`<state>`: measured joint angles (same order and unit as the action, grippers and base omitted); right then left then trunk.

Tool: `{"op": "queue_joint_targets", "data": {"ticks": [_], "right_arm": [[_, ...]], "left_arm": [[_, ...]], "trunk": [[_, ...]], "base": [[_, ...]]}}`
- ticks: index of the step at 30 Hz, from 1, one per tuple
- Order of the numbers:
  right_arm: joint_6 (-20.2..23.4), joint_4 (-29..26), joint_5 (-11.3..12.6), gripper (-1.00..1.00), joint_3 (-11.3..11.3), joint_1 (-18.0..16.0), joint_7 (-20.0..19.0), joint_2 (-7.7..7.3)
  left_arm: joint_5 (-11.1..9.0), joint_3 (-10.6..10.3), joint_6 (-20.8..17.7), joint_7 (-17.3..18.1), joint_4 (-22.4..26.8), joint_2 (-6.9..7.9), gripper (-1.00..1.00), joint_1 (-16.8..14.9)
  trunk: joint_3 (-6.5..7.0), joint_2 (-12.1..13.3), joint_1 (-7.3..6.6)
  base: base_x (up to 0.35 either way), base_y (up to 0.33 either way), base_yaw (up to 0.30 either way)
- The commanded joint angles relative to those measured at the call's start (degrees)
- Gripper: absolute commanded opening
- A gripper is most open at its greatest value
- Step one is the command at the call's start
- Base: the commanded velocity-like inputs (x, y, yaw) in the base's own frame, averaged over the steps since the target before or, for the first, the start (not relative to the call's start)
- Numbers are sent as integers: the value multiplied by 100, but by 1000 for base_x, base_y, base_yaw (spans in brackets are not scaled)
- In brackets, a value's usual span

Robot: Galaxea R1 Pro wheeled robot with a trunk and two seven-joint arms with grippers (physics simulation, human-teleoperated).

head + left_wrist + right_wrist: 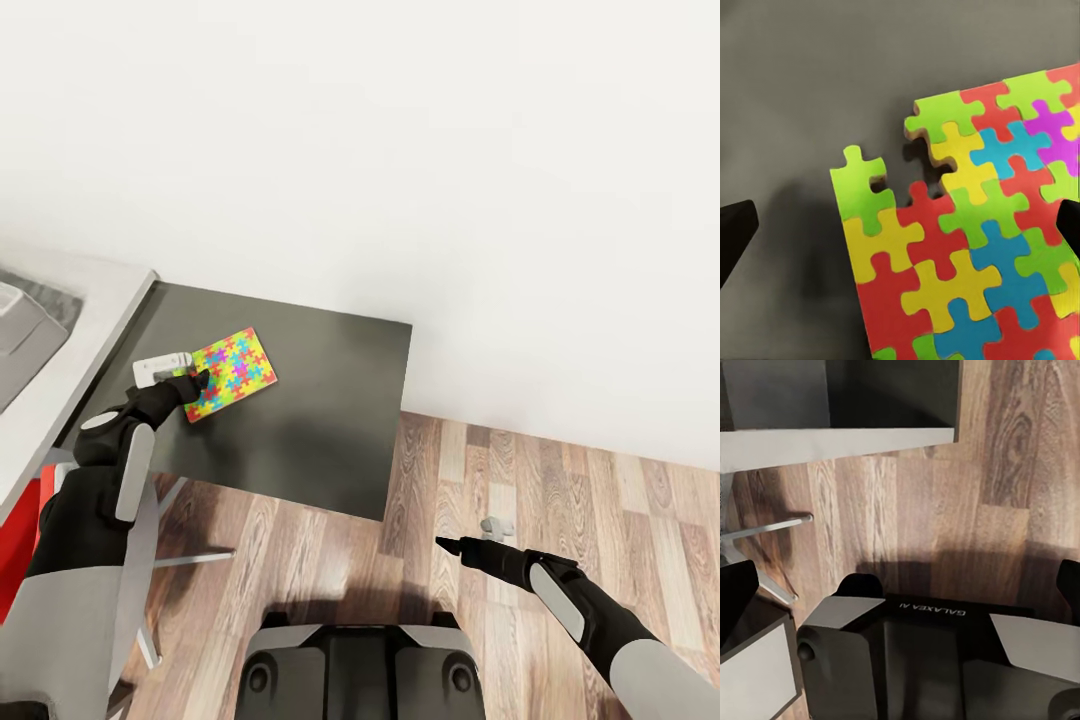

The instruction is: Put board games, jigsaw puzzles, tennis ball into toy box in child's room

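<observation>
Reading the room: white wall [400, 130] behind the dark cabinet top [310, 420], wood plank floor [560, 500] in front of it and to its side.
Surface: I see the cabinet top as flat, matte and bare around the puzzle; the pale table [70, 380] joins it at one corner, with the toy box [22, 335] sitting on that table.
Puzzle place: jigsaw puzzle [228, 375] lies flat on the cabinet top, near the corner where the table meets it.
Puzzle handling: I judge it thin, light and fairly stiff, but its interlocked pieces may part; one corner already shows a gap in the left wrist view, so I would pinch a straight edge away from it.
Left gripper [190, 383]: spread, fingers either side of the puzzle's near edge, nothing clamped.
Right gripper [450, 543]: hangs over the floor; it is open and empty.
</observation>
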<state>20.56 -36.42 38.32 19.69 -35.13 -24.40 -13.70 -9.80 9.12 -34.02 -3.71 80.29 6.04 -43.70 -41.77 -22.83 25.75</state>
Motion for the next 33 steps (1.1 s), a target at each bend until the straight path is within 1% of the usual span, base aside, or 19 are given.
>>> {"op": "queue_joint_targets", "data": {"ticks": [1,6,12,14,15,18,19,23,29,33], "right_arm": [[22,-5,44,100,21,-3,6,-6],[23,-7,44,100,22,-3,7,-2],[19,-6,43,100,23,-3,12,-1],[19,-6,44,100,24,-3,13,-1],[19,-5,44,100,23,-3,13,1],[18,-5,42,100,25,-3,14,4],[18,-5,43,100,25,-3,14,6],[18,-5,44,100,26,-3,14,7],[18,-5,38,100,32,-3,23,8],[18,-5,36,100,34,-3,29,8]], "left_arm": [[-61,-1,-88,-36,-5,3,100,-33],[-68,8,-267,-22,-80,6,100,-184],[-74,10,-322,20,-434,3,100,-476],[-74,9,-326,86,-549,3,100,-571],[-73,10,-329,188,-672,3,100,-669],[-65,10,-331,373,-858,3,100,-817],[-62,9,-327,488,-982,3,100,-912],[-51,7,-309,649,-1282,8,100,-1115],[-36,8,-257,713,-1706,11,100,-1344],[-26,4,-59,725,-1963,11,100,-1472]], "trunk": [[-4,-9,3],[15,-9,3],[42,-9,3],[52,-9,3],[56,-9,3],[70,-9,3],[75,-9,3],[93,-9,3],[121,-9,3],[140,-9,3]], "base": [[0,0,0],[0,0,0],[0,0,0],[0,0,0],[0,0,0],[0,0,0],[0,0,0],[0,0,0],[0,0,0],[0,0,0]]}}
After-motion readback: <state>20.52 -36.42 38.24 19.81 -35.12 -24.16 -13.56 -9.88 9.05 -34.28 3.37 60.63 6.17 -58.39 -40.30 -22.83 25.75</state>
